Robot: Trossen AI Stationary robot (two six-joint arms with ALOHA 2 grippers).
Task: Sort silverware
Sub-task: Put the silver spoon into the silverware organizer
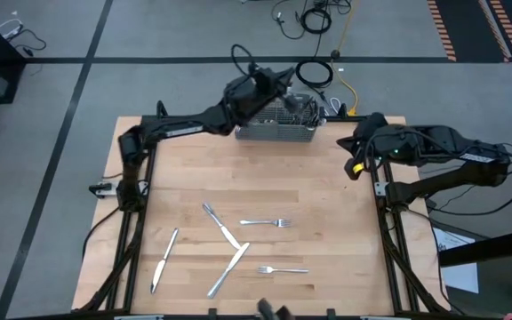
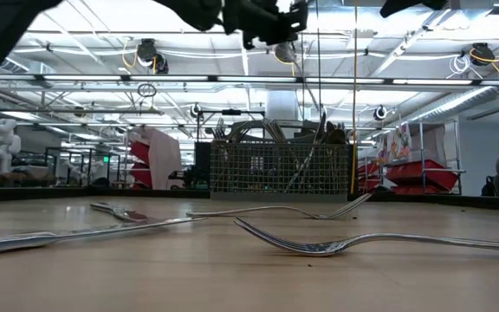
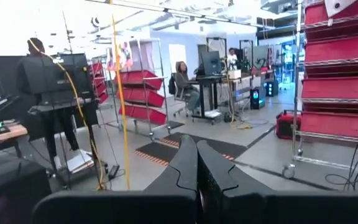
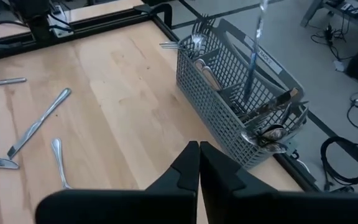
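Nearest the front edge, loose silverware [image 1: 231,247] lay scattered on the wooden table [image 1: 327,178]: knives and two forks. Farther back, the right gripper [image 4: 199,155] hung with fingers pressed together, holding nothing. At the far edge, the left gripper [image 3: 197,162], likewise closed but holding a piece of silverware, hovered above the wire basket [image 1: 276,127] of cutlery.

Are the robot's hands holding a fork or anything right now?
Yes. Only the right hand is shut on nothing, near the basket; the left hand holds a piece of silverware above it.
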